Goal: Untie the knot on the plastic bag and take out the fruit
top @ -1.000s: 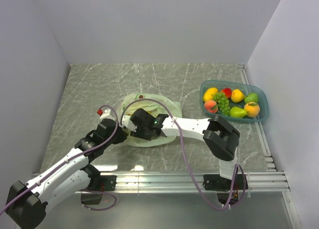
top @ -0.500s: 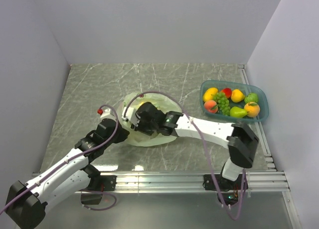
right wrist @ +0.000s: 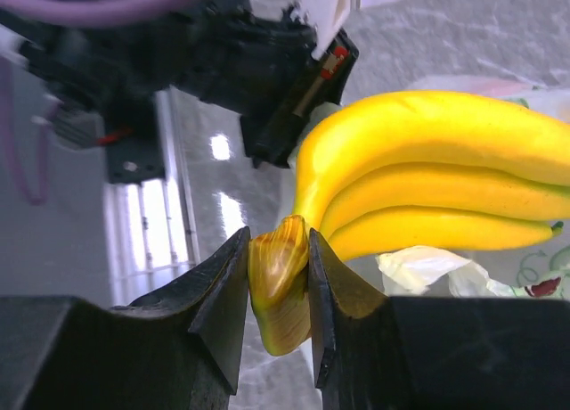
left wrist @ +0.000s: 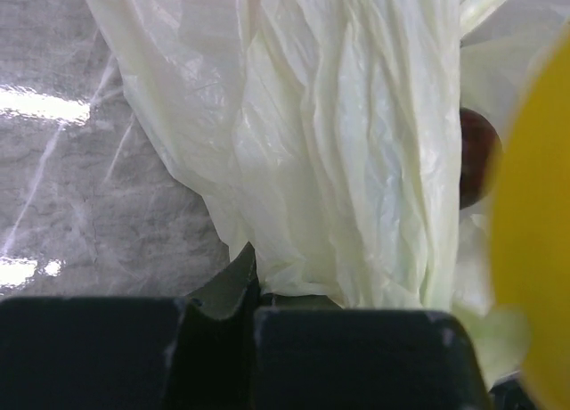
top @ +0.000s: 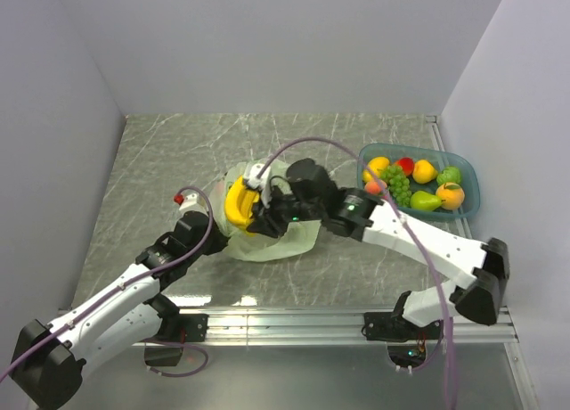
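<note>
The plastic bag [left wrist: 356,143] half hides the dark purple fruit [left wrist: 477,165], and the bananas [left wrist: 534,250] are a cut-off blur.

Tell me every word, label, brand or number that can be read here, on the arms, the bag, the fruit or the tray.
None can be read.
The plastic bag, the bananas and the blue tray show no print.
A small red patch on the left arm is too blurred to show any letters.

The bananas [top: 237,205] over the plastic bag [top: 287,239], tray [top: 475,196] to the right.
</note>
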Controlling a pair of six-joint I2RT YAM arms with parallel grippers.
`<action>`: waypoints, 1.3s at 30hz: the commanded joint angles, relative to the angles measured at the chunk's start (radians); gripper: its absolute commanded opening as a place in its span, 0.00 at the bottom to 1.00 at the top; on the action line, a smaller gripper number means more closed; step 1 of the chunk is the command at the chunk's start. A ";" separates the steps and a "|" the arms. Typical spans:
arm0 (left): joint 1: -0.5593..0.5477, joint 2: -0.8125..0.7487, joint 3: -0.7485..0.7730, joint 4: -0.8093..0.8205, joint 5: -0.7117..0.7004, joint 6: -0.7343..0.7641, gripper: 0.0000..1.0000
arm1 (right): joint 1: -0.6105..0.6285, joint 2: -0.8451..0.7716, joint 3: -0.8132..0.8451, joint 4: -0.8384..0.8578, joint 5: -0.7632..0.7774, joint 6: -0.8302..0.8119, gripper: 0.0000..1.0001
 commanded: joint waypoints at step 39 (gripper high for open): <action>-0.005 -0.102 0.025 0.009 0.076 0.054 0.01 | -1.174 -0.226 -0.437 0.437 0.484 0.403 0.00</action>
